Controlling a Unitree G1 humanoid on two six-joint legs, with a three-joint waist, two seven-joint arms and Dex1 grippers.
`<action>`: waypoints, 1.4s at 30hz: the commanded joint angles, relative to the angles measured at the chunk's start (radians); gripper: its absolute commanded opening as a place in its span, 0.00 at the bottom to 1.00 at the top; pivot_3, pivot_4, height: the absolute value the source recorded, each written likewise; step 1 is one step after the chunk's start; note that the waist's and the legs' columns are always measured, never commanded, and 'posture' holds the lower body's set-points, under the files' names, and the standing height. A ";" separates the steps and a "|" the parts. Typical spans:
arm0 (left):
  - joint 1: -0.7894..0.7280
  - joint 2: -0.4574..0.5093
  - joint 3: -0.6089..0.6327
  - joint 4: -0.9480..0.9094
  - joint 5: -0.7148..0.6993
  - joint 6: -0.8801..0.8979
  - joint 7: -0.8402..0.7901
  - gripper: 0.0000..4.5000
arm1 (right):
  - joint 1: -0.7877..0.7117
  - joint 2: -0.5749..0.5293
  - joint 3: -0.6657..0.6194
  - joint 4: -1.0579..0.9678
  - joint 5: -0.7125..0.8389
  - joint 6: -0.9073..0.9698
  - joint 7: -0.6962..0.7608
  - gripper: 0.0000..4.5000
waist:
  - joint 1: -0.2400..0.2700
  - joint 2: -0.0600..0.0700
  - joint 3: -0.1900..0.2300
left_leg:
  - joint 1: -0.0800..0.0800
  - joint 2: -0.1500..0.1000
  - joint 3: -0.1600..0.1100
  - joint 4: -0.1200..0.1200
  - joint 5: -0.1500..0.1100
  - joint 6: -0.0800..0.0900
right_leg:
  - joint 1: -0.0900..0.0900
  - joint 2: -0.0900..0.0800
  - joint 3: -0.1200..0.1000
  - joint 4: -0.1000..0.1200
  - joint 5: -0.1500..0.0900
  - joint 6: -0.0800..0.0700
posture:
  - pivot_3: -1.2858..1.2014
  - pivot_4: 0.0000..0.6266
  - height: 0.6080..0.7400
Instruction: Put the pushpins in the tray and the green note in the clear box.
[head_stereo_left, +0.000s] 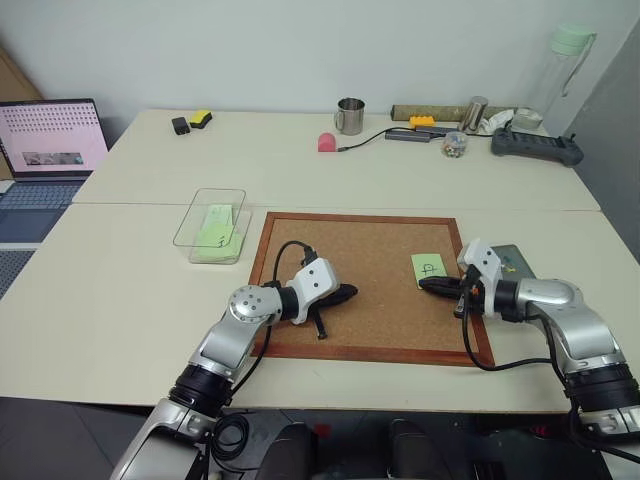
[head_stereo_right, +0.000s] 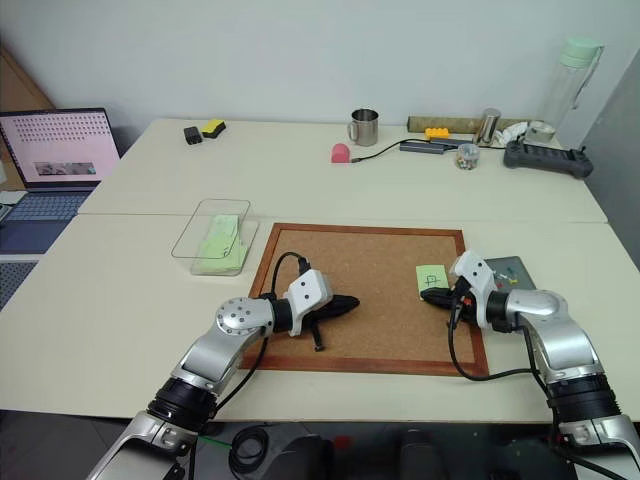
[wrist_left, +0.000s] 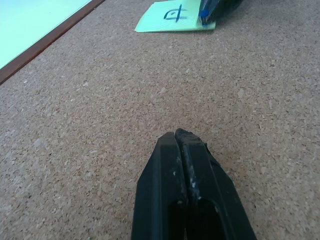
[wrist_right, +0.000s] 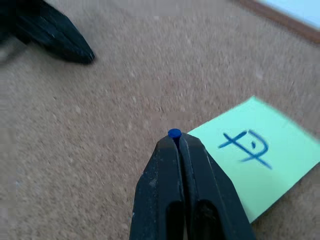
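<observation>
Right gripper (wrist_right: 176, 137) is pinched shut on a blue pushpin (wrist_right: 174, 133), its tips over the cork board (head_stereo_left: 380, 300) at the green note's (head_stereo_left: 428, 268) near edge. Just behind it lies the grey tray (head_stereo_left: 518, 256). Left gripper (wrist_left: 180, 137) rests shut and empty mid-board; beyond it sits the clear box (head_stereo_left: 210, 222), holding green notes.

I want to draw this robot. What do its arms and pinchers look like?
Shiny silver arms with round joints and white wrist blocks. The left gripper and right gripper each have two pointy black fingers. Black cables loop beside each arm.
</observation>
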 joint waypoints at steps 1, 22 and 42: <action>0.030 0.009 -0.025 0.026 0.023 0.030 -0.012 0.00 | -0.022 -0.029 -0.048 -0.069 0.040 0.025 0.013 0.00 | 0.000 0.000 0.000 | 0.000 0.000 0.000 0.000 0.000 0.000 | 0.000 0.000 0.000 0.000 0.000 0.000 | 0.52 0.24 1.00; 0.009 0.060 0.253 -0.317 -0.402 0.499 -0.059 0.33 | -0.107 -0.061 -0.012 -0.236 0.014 -0.045 0.027 0.00 | -0.003 -0.002 0.002 | -0.003 0.000 -0.002 0.000 0.000 0.000 | -0.002 0.000 -0.001 0.000 0.000 0.000 | 0.52 0.24 1.00; -0.098 -0.265 0.420 -0.233 -0.803 0.824 0.226 0.81 | -0.183 -0.075 0.106 -0.292 -0.141 -0.326 0.083 0.00 | 0.001 -0.005 0.004 | -0.002 0.000 -0.001 0.001 0.000 -0.001 | -0.002 0.000 -0.001 0.000 0.000 0.000 | 0.52 0.24 1.00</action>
